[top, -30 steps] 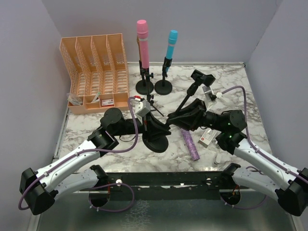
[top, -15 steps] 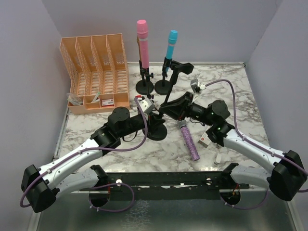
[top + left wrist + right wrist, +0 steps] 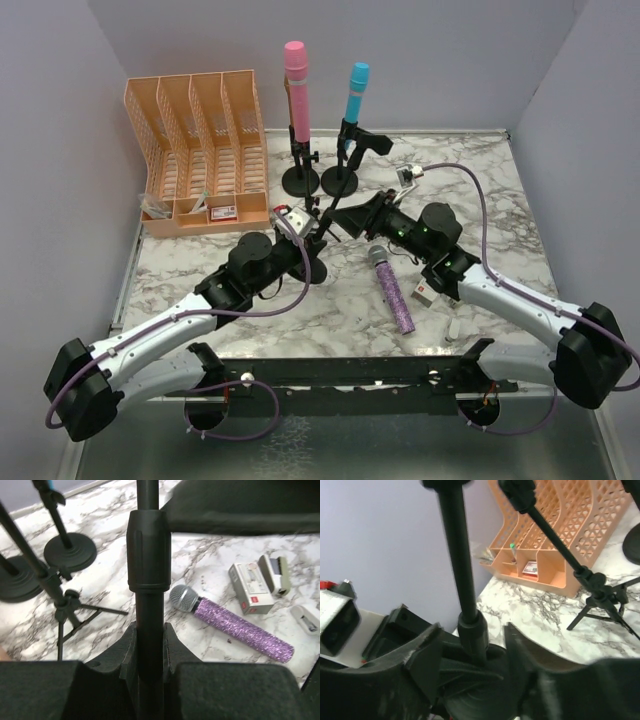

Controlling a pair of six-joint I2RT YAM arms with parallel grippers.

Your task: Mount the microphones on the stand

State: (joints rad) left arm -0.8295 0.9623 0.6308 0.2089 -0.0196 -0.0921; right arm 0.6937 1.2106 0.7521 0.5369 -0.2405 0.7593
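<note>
From above, the left gripper and the right gripper meet mid-desk at a slim black microphone stand, but neither grip can be read there. The left wrist view settles one: that gripper is pressed together on the stand's pole, pinching it just below the thick collar. The right wrist view settles the other: its fingers are spread either side of the same pole, with a gap showing on each side. The left wrist view shows clearly the glittery purple microphone with a silver mesh head, lying flat on the white marbled desk to the right of the stand, head toward it (a small white-and-red box lies just beyond). The overhead view alone shows the pink stick microphone and the cyan blue stick microphone, each upright on its own round-based stand at the far edge. An orange plastic file organiser stands far left. A small black tripod stands close by the held pole, between it and those stands.
</note>
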